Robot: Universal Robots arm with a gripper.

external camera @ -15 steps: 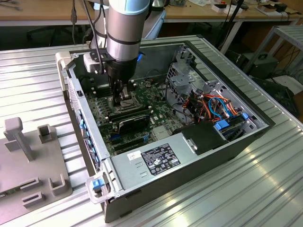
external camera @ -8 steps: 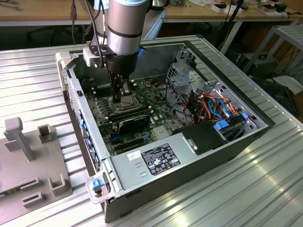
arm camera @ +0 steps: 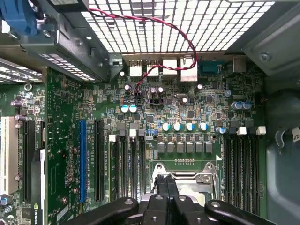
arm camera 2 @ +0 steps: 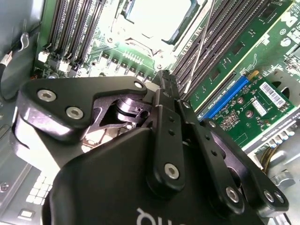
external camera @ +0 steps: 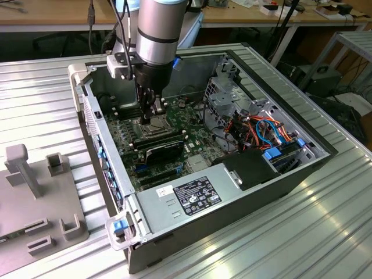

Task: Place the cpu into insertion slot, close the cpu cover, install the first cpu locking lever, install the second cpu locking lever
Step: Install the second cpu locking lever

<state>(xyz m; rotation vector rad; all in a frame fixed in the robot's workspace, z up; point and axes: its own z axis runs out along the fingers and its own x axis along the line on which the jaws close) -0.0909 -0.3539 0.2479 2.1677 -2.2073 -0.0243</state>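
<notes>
i have the arm down inside the open computer case (external camera: 279,174), with the gripper (external camera: 156,111) low over the insertion slot (external camera: 152,125) on the green motherboard (external camera: 131,142). in both wrist views the black fingers (arm camera: 165,197) run together to a narrow tip right at the socket's silvery rim (arm camera: 202,178), so i read the pincer as clenched, with nothing visibly pinched between the pads.

in the second wrist view a pale, bright square sits in the socket inside a metal frame; i take that for the cpu (arm camera 2: 157,16) already seated with the cpu cover (arm camera 2: 123,33) around it, though glare stops me from saying whether the frame lies fully flat. a thin wire-like rod (arm camera 2: 200,44) slants away beside the socket toward the memory slots (arm camera 2: 220,37); it looks like a locking lever that is not latched.

my judgement: placement is done and the work now sits around the cover and first lever. the next move calls for a careful, short push with the closed tip, kept clear of the memory slots and the row of capacitors (arm camera: 183,126) just beside the socket
</notes>
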